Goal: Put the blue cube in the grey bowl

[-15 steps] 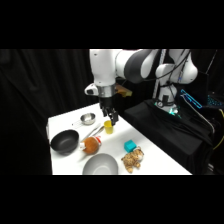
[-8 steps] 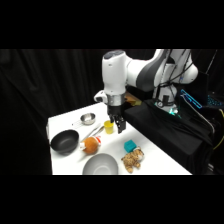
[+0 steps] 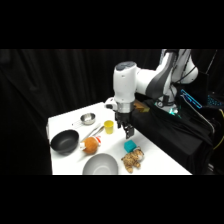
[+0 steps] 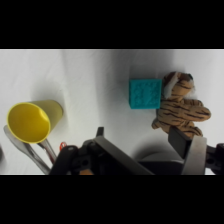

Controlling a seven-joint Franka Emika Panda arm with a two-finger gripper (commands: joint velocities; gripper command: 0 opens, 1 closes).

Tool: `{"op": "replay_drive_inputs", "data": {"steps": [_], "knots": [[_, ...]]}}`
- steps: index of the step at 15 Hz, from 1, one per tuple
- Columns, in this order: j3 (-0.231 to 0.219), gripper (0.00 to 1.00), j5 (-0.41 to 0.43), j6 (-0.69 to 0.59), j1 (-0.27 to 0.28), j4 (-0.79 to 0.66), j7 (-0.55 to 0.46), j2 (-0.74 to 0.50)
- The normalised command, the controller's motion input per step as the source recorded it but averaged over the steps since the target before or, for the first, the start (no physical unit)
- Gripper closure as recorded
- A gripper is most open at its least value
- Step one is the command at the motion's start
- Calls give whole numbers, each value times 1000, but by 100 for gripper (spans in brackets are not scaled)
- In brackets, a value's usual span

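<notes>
**Observer:** Where is the gripper sitting, and why there?

**Operator:** I'm holding the gripper above the table, just up and to the side of the blue cube, not touching it. I'm keeping it high so that, by my reading, it can come down on the cube without brushing the striped tiger toy that is lying right against the cube's side. The wrist view is showing one finger clearly on the right and the linkage rising on the left, with a wide gap between; I'm judging the jaws spread and gripping nothing.

**Observer:** And the cube itself?

**Operator:** It's sitting flat on the table, a small teal-blue block with a faintly stippled top face and square edges, looking squared to the wrist picture's edges. The toy is touching its one side; the other sides are looking free.

**Observer:** The target?

**Operator:** The grey bowl is waiting at the table's near edge, upright and empty, close beside the cube. The yellow cup is standing upright with metal tongs beside it, well clear of the path, I'm thinking.
</notes>
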Motion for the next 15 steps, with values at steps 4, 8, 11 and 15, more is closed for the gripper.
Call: {"op": "replay_drive_inputs", "data": {"steps": [4,8,11,15], "knots": [[33,0,181,272,28,-94,-90,68],[41,0,199,236,36,-71,-127,79],[56,0,199,216,46,-81,-131,52],[47,0,199,220,30,-89,-147,37]]}}
